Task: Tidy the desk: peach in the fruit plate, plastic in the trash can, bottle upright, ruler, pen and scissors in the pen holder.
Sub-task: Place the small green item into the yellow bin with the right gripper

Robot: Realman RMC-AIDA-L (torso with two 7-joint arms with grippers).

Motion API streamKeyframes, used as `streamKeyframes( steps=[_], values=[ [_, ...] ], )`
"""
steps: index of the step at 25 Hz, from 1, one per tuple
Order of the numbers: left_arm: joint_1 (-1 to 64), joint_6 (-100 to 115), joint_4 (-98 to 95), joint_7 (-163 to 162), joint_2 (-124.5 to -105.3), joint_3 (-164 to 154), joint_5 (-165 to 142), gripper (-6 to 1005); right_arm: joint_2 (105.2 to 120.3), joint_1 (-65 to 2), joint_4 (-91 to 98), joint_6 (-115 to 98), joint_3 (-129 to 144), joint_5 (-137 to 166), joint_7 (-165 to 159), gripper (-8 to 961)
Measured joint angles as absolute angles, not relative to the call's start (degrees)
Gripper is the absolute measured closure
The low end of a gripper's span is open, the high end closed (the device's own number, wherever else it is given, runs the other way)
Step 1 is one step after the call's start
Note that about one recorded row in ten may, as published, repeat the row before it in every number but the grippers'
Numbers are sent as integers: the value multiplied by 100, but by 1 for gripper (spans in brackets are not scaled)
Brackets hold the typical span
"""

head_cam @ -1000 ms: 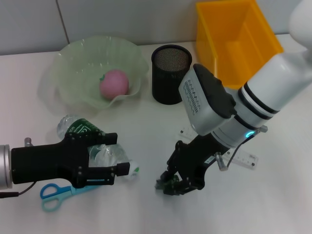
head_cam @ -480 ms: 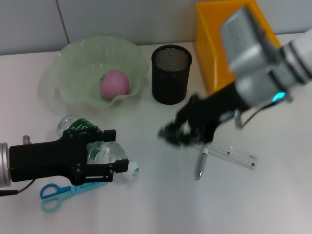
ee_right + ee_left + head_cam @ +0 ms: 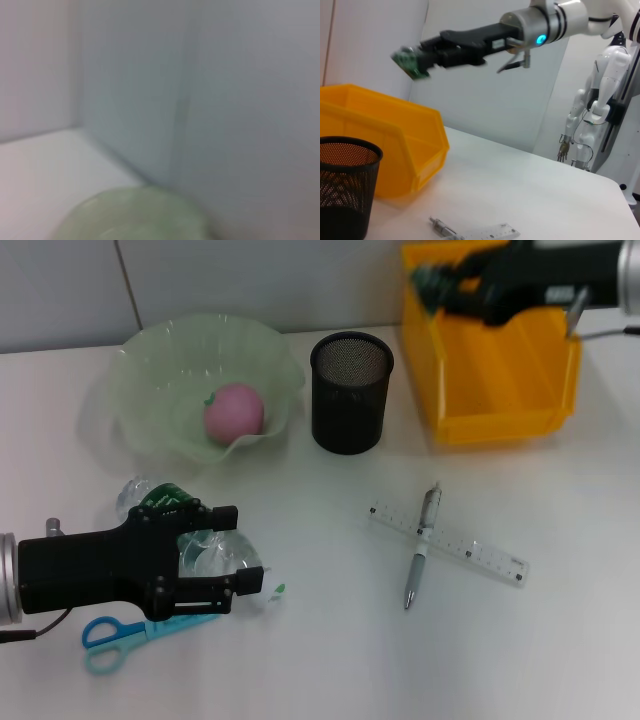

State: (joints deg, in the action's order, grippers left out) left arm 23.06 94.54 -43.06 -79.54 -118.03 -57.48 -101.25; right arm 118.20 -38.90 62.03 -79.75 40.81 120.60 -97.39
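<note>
My right gripper (image 3: 440, 285) is shut on a crumpled green piece of plastic (image 3: 428, 278) and holds it in the air over the back left corner of the yellow trash can (image 3: 500, 405). The left wrist view shows that plastic (image 3: 410, 62) above the trash can (image 3: 385, 145). The bottle (image 3: 205, 550) lies on its side on the desk, with my left gripper (image 3: 238, 548) open and both fingers in the air above it. The peach (image 3: 234, 410) rests in the fruit plate (image 3: 150, 360). The pen (image 3: 421, 544) lies across the ruler (image 3: 470, 552). The scissors (image 3: 115, 637) lie beneath my left gripper. The pen holder (image 3: 350, 392) stands upright.
The pen holder stands between the fruit plate and the trash can, near the back wall. The left wrist view shows the pen holder (image 3: 342, 187), the pen (image 3: 442, 227) and the ruler (image 3: 492, 233) on the white desk (image 3: 530, 190). A blurred edge of the fruit plate (image 3: 135, 215) shows at the bottom of the right wrist view.
My right gripper has lifted the plastic off the desk beside the pen and swung it back and right to above the trash can. The left gripper has stayed at the bottle.
</note>
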Motion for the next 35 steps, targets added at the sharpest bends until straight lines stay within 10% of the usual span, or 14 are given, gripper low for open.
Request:
streamKeyframes(
  steps=[20, 35],
  values=[
    [2338, 9444, -4262, -7954, -11803, -5741, -10125, 156, 11904, -3917, 4814, -4803, 4188, 11444, -9385, 655],
    [2302, 9458, -4263, -7954, -11803, -5721, -10125, 157, 11900, -3855, 4797, -4697, 4276, 11109, -9372, 391]
  ],
)
